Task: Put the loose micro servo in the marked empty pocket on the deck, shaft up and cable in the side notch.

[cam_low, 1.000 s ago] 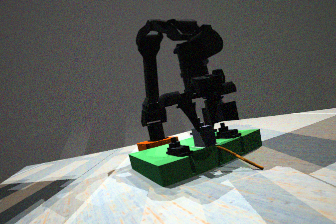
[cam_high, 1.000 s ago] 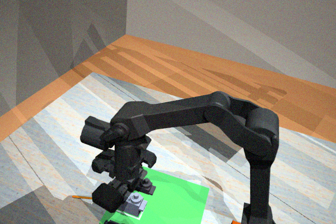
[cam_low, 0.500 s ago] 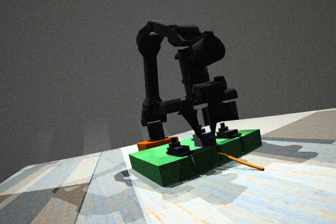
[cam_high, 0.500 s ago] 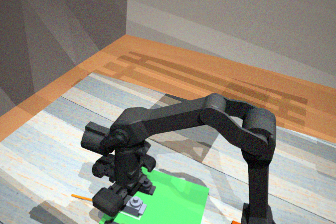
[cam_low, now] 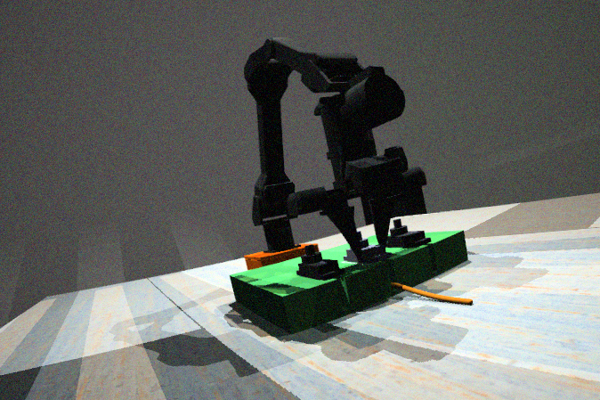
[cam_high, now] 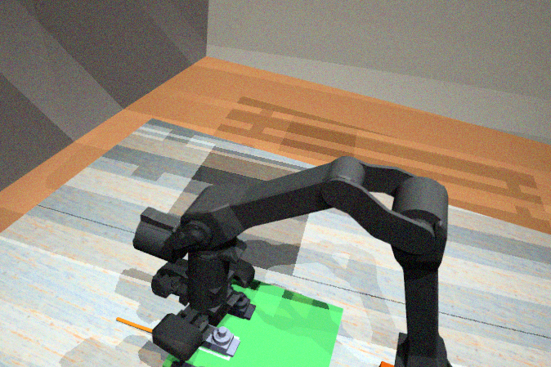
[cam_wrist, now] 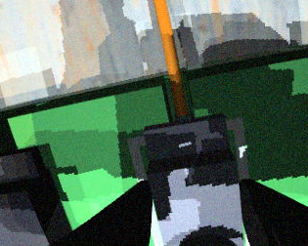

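Note:
The loose micro servo [cam_high: 224,345] [cam_low: 372,252] [cam_wrist: 214,195] is grey, with its output shaft up. It sits low in the marked pocket of the green deck [cam_high: 306,331] [cam_low: 271,275], inside the pale pocket outline [cam_high: 217,353] [cam_wrist: 136,156]. Whether both ears lie quite flat on the deck cannot be told. Its orange cable [cam_high: 133,324] [cam_low: 431,294] [cam_wrist: 166,39] runs through the side notch and out over the table. My gripper [cam_low: 370,250] [cam_wrist: 196,191] points down, shut on the servo, one finger on each side. In the top view the fingertips are hidden.
Dark fitted servos [cam_low: 317,267] [cam_low: 408,238] stand on the deck on either side of the pocket; one also shows in the top view [cam_high: 242,306] and at the left of the wrist view [cam_wrist: 14,168]. An orange block [cam_low: 276,257] is at the arm's base.

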